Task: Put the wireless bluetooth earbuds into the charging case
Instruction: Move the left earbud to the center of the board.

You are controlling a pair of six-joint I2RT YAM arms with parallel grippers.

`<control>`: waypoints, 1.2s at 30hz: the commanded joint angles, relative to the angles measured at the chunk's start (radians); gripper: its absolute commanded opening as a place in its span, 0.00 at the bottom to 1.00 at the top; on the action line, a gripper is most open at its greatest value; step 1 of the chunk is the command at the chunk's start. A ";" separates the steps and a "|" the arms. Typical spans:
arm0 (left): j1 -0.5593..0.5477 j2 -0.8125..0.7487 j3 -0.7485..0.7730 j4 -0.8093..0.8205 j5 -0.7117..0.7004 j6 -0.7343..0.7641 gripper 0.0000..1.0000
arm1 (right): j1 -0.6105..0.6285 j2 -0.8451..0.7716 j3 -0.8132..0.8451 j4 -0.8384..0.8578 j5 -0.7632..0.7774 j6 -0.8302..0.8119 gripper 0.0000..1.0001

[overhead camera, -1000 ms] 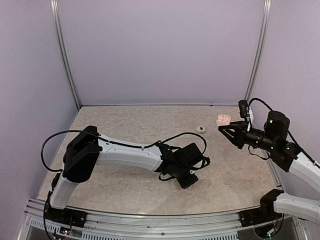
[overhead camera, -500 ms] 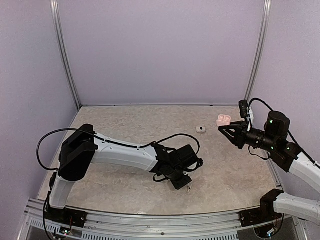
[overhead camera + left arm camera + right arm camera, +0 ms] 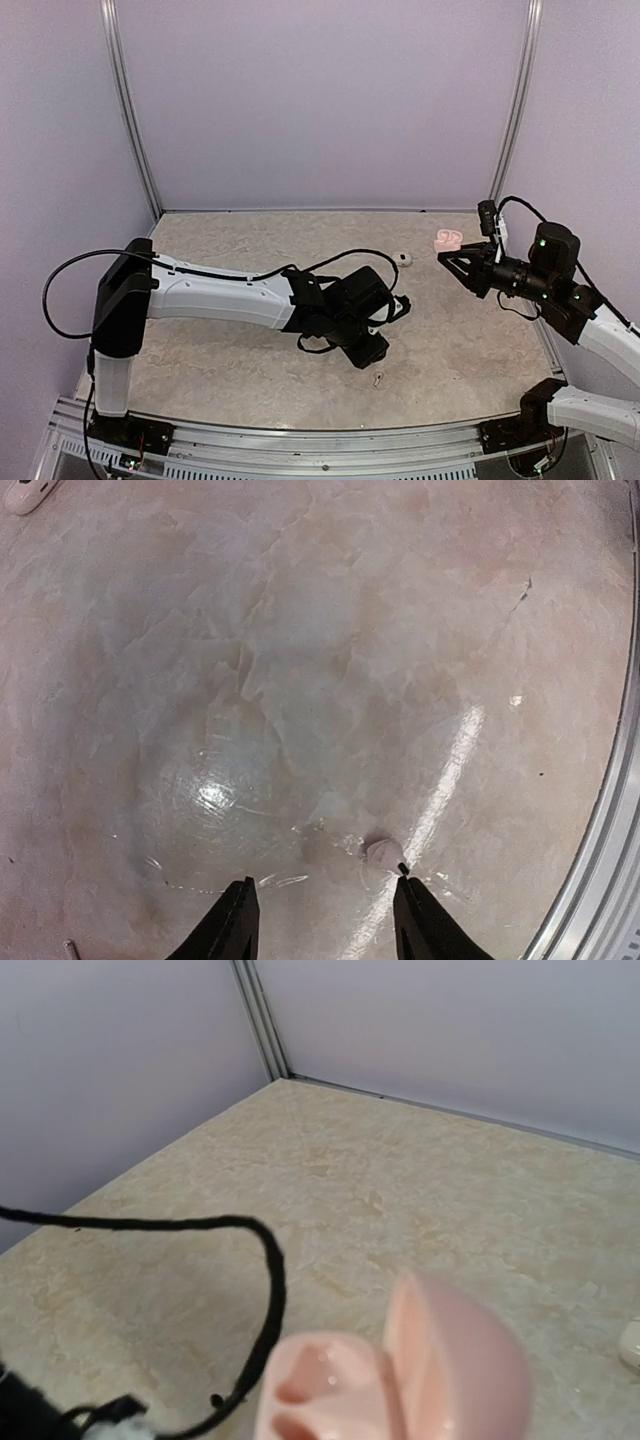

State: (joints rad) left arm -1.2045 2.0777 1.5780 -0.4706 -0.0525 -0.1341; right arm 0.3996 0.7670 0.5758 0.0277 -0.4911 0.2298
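Found the left gripper [image 3: 324, 882] low over the beige marbled tabletop [image 3: 300, 630], black fingers [image 3: 238, 925] spread wide with nothing between. Spotted one tiny pale pinkish plastic earbud [image 3: 380, 852] lying on the table just ahead of that gripper, off-centre, right at the tip of the finger on the right of the wrist picture; could not tell whether touching. Too small to read its long axis, beyond a dark speck at the end nearest that finger. Made out a small white earbud-like piece [image 3: 403, 259] farther back on the table, well apart from the first, between the two arms. Placed the pink rounded plastic charging case [image 3: 447, 239], lid open and a hollow socket showing in the right wrist view, at the tip of the right gripper [image 3: 455, 265] near the table's right side. Judged it pinched there between the fingertips, though with no fingers visible in that arm's own view. Judged the left arm by far the nearer to the pinkish earbud. Judged the coming move to call for a slight sideways shift, centring the gap over the earbud before closing.
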 commanded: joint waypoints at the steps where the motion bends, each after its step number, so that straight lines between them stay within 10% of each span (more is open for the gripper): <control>1: -0.039 0.054 0.084 -0.046 0.035 -0.039 0.47 | -0.020 -0.015 0.006 -0.008 0.011 0.000 0.00; 36: -0.070 0.168 0.134 -0.173 -0.010 -0.022 0.20 | -0.028 0.001 -0.005 0.008 -0.012 0.007 0.00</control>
State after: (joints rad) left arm -1.2716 2.2780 1.7458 -0.6228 -0.0681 -0.1692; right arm 0.3847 0.7689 0.5758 0.0193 -0.4934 0.2302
